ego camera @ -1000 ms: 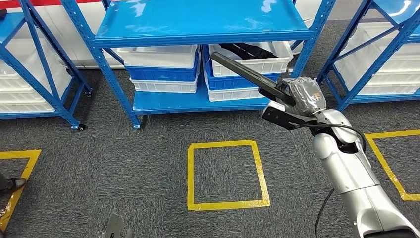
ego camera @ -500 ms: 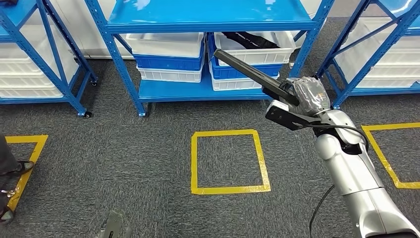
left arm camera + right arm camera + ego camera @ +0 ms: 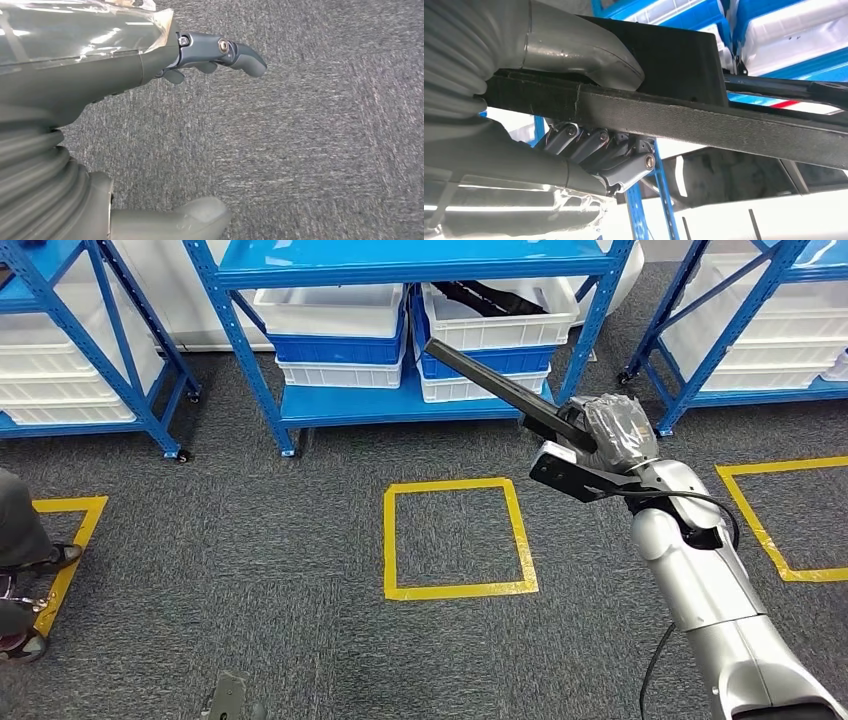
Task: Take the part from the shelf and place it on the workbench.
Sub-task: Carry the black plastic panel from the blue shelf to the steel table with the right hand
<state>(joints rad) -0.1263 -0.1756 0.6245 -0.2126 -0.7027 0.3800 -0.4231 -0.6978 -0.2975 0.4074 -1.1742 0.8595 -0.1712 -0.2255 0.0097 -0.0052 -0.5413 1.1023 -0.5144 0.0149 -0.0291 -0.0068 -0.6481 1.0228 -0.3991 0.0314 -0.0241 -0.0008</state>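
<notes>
Standing at the back, a blue shelf rack (image 3: 400, 405) carrying stacked white and blue bins (image 3: 335, 335), and lying on the grey carpet (image 3: 250, 540) in front of it, a yellow taped square (image 3: 458, 538). Reaching forward over the carpet, the right hand (image 3: 615, 430), fingers (image 3: 599, 150) clamping a long black bar-shaped part (image 3: 500, 390) that is slanting up toward the bins, clear of the shelf. Hanging above bare carpet, the left hand (image 3: 100, 75), fingers (image 3: 235, 50) spread and holding nothing.
</notes>
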